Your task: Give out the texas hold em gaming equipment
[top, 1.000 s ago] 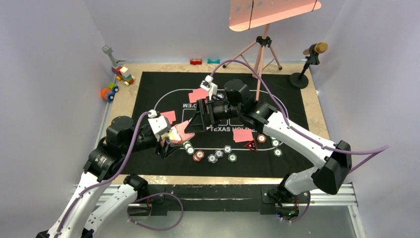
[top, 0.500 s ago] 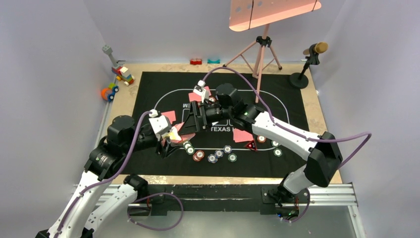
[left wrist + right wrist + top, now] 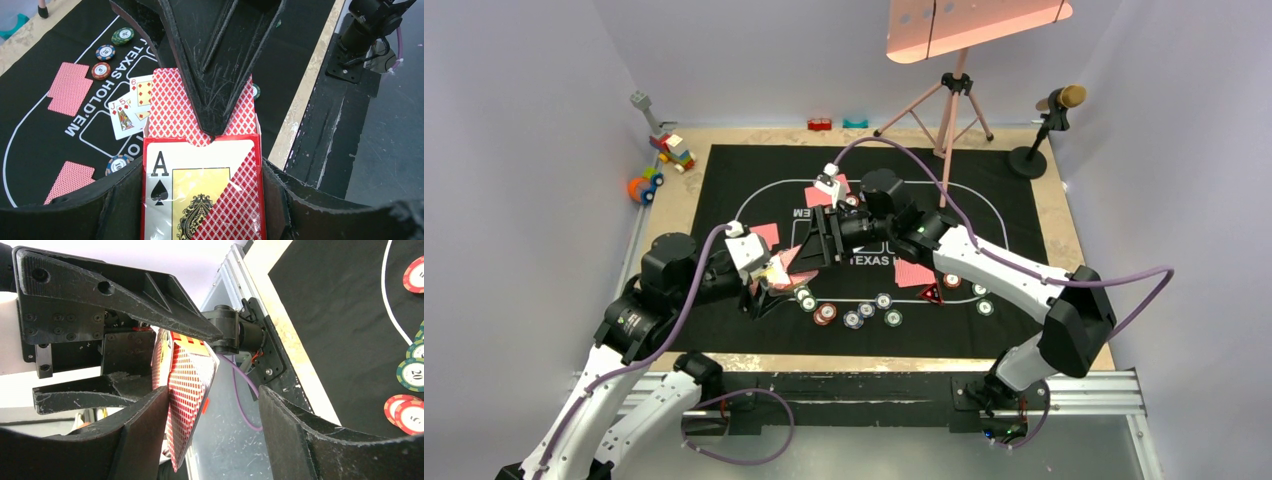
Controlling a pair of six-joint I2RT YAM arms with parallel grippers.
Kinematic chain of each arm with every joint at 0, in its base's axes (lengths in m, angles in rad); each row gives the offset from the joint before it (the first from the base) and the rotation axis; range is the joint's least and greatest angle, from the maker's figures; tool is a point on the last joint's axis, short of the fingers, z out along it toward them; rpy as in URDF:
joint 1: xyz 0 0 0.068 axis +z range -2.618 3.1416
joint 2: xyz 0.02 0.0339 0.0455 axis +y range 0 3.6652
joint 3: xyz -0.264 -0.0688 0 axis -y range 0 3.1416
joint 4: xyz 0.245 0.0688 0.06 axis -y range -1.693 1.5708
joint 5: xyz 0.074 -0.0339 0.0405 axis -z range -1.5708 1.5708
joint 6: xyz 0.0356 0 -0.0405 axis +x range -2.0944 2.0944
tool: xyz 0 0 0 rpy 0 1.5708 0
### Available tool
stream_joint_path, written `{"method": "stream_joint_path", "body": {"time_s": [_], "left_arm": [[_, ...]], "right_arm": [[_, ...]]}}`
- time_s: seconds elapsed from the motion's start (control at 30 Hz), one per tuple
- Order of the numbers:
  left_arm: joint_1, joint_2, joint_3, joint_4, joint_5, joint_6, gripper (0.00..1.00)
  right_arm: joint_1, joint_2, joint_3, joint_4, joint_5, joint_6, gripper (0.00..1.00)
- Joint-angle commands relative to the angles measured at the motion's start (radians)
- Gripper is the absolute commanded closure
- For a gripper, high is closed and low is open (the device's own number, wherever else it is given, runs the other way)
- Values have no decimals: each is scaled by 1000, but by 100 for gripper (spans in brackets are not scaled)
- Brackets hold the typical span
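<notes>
Right claw (image 3: 802, 248) advanced, straddling card box (image 3: 200, 200) (left claw's (image 3: 762, 292)).

The red cardboard card box (image 3: 200, 200) shows a black ace of spades on white with a yellow ornament; the paper playing cards (image 3: 167, 107) in it have red backs latticed with white diamonds. On the black fabric mat (image 3: 30, 125) with white lettering lie round red, blue and green poker chips (image 3: 101, 70) with white-striped edges.

card box (image 3: 200, 195) | raised, cards (image 3: 172, 105) protruding | poker chips (image 3: 852, 320) | lying flat
</notes>
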Motion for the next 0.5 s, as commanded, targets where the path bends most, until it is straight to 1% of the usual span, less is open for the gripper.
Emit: {"method": "stream_joint_path", "body": {"time_s": [0.0, 0.47], "left_arm": [[8, -14, 37, 72, 32, -1, 100], [8, -29, 38, 60, 34, -3, 100]], "right_arm": [[-25, -49, -19, -12, -18, -32, 34], [-57, -86, -43, -9, -32, -30, 41]]}}
